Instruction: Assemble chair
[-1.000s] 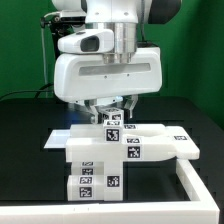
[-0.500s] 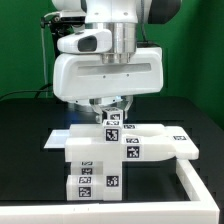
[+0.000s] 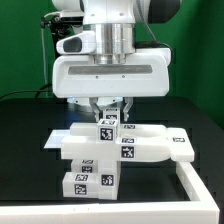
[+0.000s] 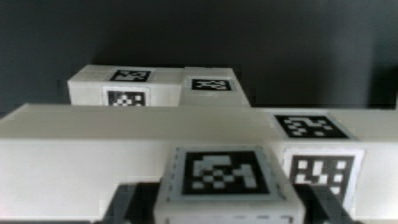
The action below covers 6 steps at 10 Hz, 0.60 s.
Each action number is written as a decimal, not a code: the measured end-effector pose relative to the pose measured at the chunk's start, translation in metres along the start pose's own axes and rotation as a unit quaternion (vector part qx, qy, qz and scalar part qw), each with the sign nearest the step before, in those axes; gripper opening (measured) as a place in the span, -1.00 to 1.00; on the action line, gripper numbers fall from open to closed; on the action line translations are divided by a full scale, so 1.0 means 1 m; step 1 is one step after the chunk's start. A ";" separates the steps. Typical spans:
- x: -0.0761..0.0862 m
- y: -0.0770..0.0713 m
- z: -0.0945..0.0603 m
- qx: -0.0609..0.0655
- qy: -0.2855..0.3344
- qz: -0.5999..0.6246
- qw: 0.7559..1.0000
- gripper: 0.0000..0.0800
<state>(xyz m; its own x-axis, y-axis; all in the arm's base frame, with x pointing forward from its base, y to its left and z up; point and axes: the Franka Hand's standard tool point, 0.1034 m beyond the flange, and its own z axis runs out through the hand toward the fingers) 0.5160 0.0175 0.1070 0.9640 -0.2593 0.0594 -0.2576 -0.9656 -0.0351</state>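
The white chair [image 3: 130, 150] stands on the black table, built of chunky bars that carry black-and-white tags. My gripper [image 3: 108, 118] is straight above it, fingers pointing down and shut on a small tagged bar end [image 3: 108, 128] that sticks up from the chair's top. In the wrist view the tagged bar end [image 4: 217, 178] sits between my two dark fingers [image 4: 135, 205], with the gripper [image 4: 217, 208] closed on it. The chair's wide bar [image 4: 143, 135] and a further tagged block [image 4: 160, 85] lie beyond. The chair's lower parts are partly hidden from the wrist view.
A low white L-shaped wall [image 3: 200, 178] stands at the exterior view's lower right, close to the chair. A thin flat white edge [image 3: 60, 138] shows behind the chair on the exterior view's left. Cables [image 3: 42, 50] hang at the back left.
My gripper and the chair it holds have turned. The grip has closed.
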 end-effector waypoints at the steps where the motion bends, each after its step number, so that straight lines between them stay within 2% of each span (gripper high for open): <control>1: 0.000 0.000 0.000 0.001 0.000 0.056 0.998 -0.32; 6: 0.000 -0.003 0.000 0.008 -0.003 0.243 0.970 -0.32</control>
<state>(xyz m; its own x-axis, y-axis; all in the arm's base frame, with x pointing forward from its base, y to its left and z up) 0.5170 0.0205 0.1068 0.7287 -0.6843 0.0260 -0.6813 -0.7283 -0.0740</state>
